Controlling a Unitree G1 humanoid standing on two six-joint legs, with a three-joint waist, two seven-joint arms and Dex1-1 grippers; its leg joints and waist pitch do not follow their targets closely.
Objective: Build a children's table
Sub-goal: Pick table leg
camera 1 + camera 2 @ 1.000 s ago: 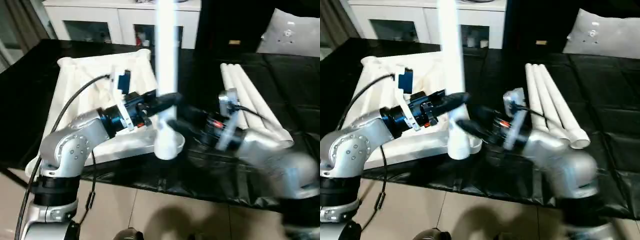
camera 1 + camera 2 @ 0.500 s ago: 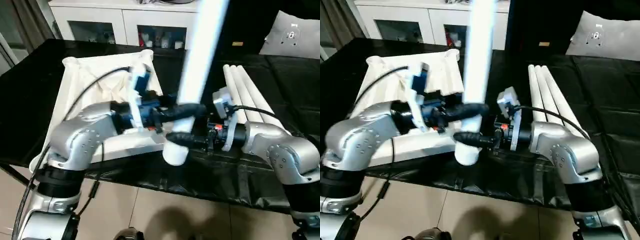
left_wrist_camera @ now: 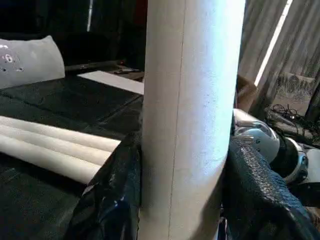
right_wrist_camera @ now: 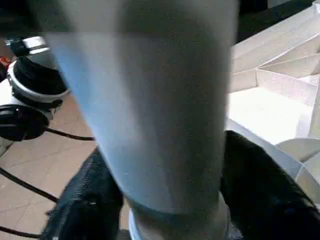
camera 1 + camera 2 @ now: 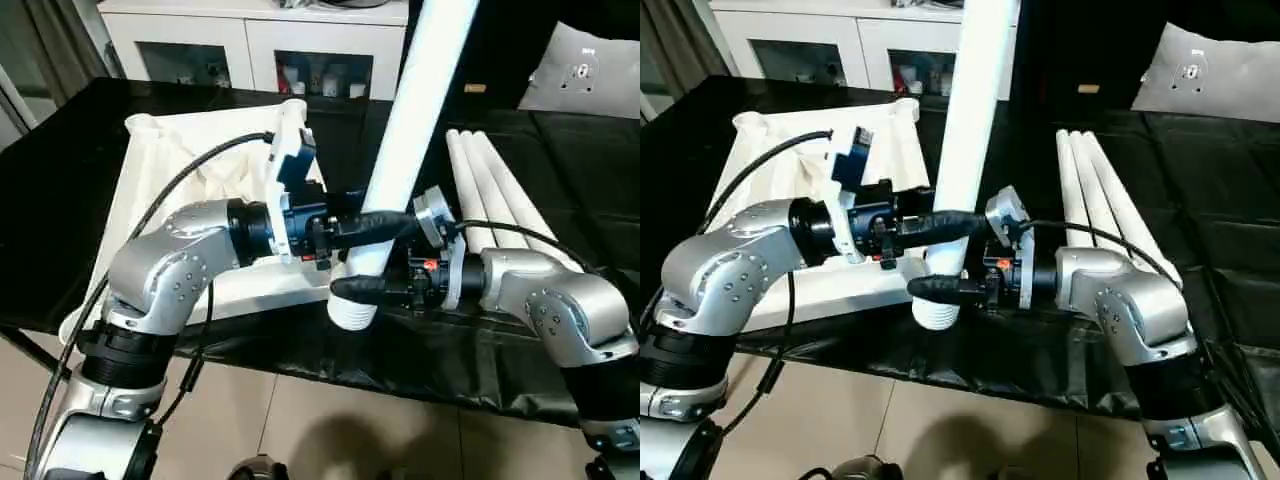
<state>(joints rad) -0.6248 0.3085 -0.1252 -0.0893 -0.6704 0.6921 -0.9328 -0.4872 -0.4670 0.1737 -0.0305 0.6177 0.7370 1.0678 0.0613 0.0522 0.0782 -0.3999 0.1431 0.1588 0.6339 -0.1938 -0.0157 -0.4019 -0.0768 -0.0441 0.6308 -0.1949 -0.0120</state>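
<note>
- A long white tapered plastic tube leg (image 5: 405,150) is held nearly upright, tilted, at the desk's (image 5: 60,190) near edge, beside the near corner of the white square ribbed table top (image 5: 160,160).
- The left end effector (image 5: 385,225) is clamped on the leg; the right end effector (image 5: 350,290) straddles it lower, jaws close beside it.
- The ribbed end should be centred over a round corner socket (image 5: 290,106) before being pressed straight down.
- Three spare white legs (image 5: 495,190) lie toward the right edge.
</note>
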